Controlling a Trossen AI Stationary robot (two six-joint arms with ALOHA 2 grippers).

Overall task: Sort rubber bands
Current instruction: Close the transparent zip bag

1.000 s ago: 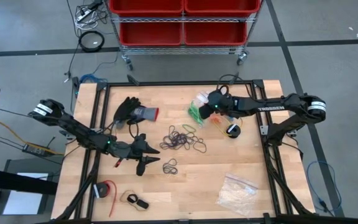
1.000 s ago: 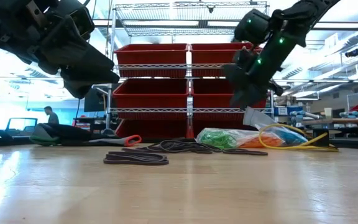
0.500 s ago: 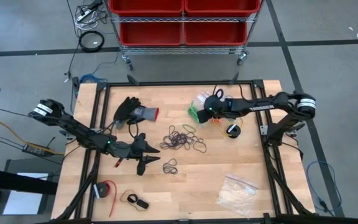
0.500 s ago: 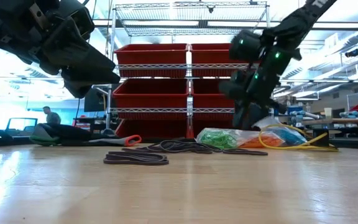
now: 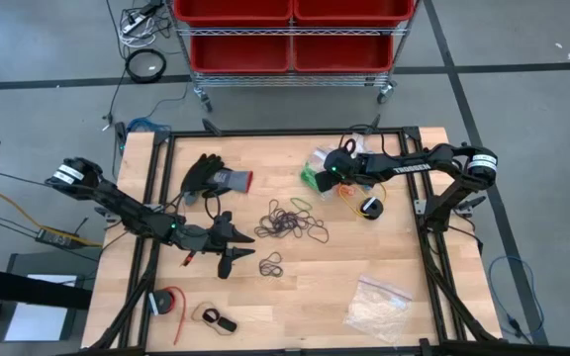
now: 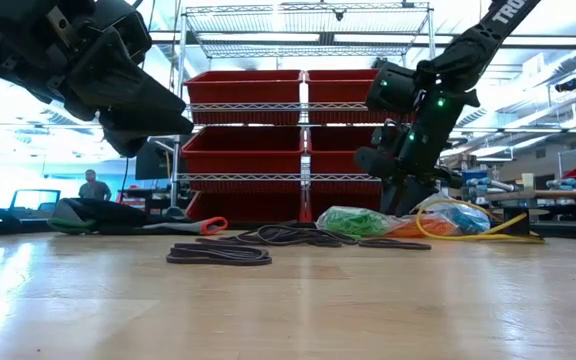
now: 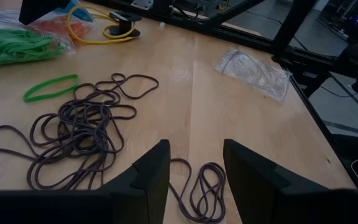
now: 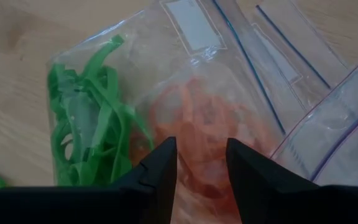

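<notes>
right tool (image 8: 201,165) open over bags (image 5: 317,170) of green and orange bands, likely to grab one. left tool (image 7: 194,168) open, hovering by dark bands (image 5: 287,222) loose mid counter (image 5: 384,247), ready to pick.

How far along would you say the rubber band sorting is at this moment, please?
Done: green bands and orange bands already sit in clear bags. In hand: nothing; the right gripper hovers open over the orange bag, and the left gripper waits open above the table. Left: the dark tangle, a small dark cluster and one loose green band.
</notes>
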